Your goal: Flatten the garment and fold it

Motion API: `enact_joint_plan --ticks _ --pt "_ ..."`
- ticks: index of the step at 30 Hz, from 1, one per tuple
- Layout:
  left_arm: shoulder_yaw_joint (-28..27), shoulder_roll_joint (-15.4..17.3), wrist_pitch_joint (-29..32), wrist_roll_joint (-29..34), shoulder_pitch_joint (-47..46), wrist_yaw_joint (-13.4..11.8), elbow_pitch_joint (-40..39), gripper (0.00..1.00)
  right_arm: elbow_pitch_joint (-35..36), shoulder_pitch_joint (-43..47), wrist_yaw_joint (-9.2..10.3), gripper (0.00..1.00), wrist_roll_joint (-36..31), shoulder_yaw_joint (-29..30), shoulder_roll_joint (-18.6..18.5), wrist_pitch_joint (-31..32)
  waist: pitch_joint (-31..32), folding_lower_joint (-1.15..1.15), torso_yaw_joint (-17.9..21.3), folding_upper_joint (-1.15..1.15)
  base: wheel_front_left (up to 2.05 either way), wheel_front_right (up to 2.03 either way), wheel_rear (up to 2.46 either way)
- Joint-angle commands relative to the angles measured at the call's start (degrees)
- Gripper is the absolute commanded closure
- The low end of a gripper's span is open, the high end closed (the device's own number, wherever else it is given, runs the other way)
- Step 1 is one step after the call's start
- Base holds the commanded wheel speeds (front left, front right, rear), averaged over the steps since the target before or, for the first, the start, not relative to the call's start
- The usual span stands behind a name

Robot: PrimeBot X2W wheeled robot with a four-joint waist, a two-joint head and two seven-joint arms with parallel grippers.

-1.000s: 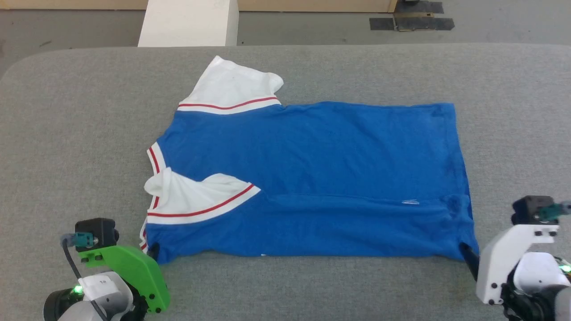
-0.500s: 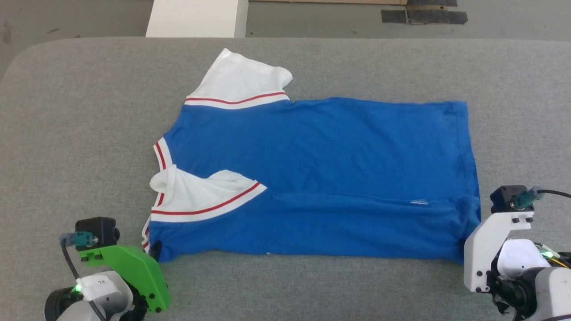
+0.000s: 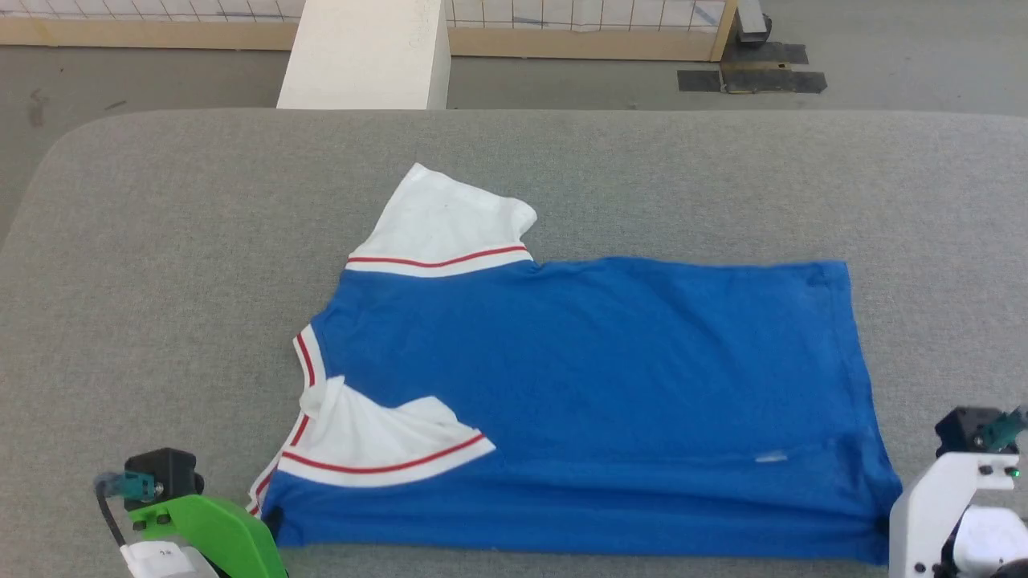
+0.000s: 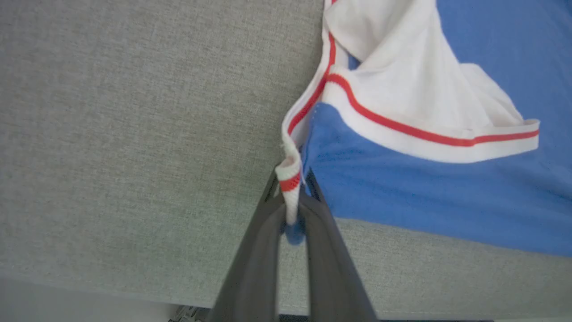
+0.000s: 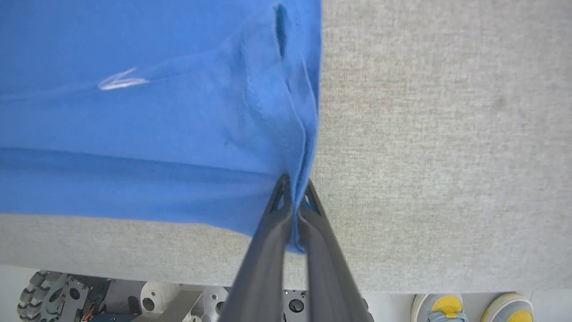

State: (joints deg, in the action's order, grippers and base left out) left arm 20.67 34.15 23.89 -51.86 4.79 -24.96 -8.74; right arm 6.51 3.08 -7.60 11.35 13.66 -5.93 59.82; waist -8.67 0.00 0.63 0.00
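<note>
Head view: a blue T-shirt [image 3: 594, 385] lies spread sideways on a grey padded table [image 3: 161, 241], neck to the left and hem to the right, its far white sleeve [image 3: 446, 221] pointing away and its near sleeve [image 3: 385, 441] folded onto the blue body. The left gripper [image 3: 271, 520], under a green bracket, sits at the shirt's near left corner; the right gripper [image 3: 881, 526], under a white bracket, sits at the near right corner. A white block [image 3: 365, 52] stands on the floor beyond the table. Left wrist view: the left gripper's [image 4: 291, 179] two dark fingers are pressed together on the red-and-white striped trim [image 4: 289, 179] at the shirt's corner, with blue cloth bunched between them. Right wrist view: the right gripper's [image 5: 295, 183] fingers are clamped on the layered blue hem corner, just off the table's near edge; a small white mark [image 5: 123, 81] shows on the cloth. Below the table edge are the robot's wheeled base [image 5: 67, 299] and a pair of yellow-toed shoes [image 5: 473, 307].
</note>
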Motion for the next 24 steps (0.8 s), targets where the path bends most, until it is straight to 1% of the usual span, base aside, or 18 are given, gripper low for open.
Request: enact_joint_plan --ticks 1,2,6,8,12,13,15,18,24 --pt "-0.25 -0.24 0.02 -0.49 0.61 -0.34 0.91 0.63 -0.65 1.15 0.11 0.73 -0.34 0.38 0.11 -0.44 -0.02 0.0 0.06 0.0 0.0 0.0 0.0" --pt "-0.2 -0.58 -0.18 -0.61 0.53 -0.21 1.29 0.0 -1.09 1.38 0.11 0.0 -0.2 0.45 0.41 -0.81 0.03 0.0 0.1 0.0 0.0 0.0 0.0" --pt "-1.21 -1.07 -2.0 -0.41 -0.69 0.08 1.84 0.0 -0.98 0.55 0.11 0.0 1.1 1.37 1.47 -3.46 0.55 0.0 0.4 0.0 0.0 0.0 0.0" --pt "-2.19 -0.32 -4.33 1.26 -2.45 0.44 1.02 0.0 0.27 -0.59 0.11 0.0 1.78 2.42 1.75 -5.07 0.93 0.0 0.4 0.0 0.0 0.0 0.0" --pt "-2.79 0.87 -9.2 5.54 -7.84 2.31 0.17 0.0 3.49 -4.78 0.11 0.0 1.55 4.56 2.11 -8.97 1.13 0.0 0.71 0.0 0.0 0.0 0.0" --pt "-2.57 1.22 -10.6 7.11 -9.74 3.03 0.3 0.0 4.04 -6.08 0.11 0.0 1.19 4.62 2.15 -9.55 0.89 0.0 0.94 0.0 0.0 0.0 0.0" --pt "-1.94 0.92 -12.75 9.05 -13.47 4.52 1.19 0.0 4.45 -8.28 0.11 0.0 0.65 4.54 2.2 -9.72 0.28 0.0 1.18 0.0 0.0 0.0 0.0" --pt "-0.25 -0.03 -14.51 11.3 -19.37 6.96 3.46 0.0 4.43 -12.28 0.11 0.0 -0.01 4.36 2.03 -10.45 -1.31 0.0 1.61 0.0 0.0 0.0 0.0" --pt "2.95 -3.11 -15.64 13.59 -34.41 13.29 12.64 0.0 2.99 -21.21 0.11 0.0 -2.0 3.35 2.06 -12.13 -7.49 0.0 2.4 0.0 0.0 0.0 0.0"
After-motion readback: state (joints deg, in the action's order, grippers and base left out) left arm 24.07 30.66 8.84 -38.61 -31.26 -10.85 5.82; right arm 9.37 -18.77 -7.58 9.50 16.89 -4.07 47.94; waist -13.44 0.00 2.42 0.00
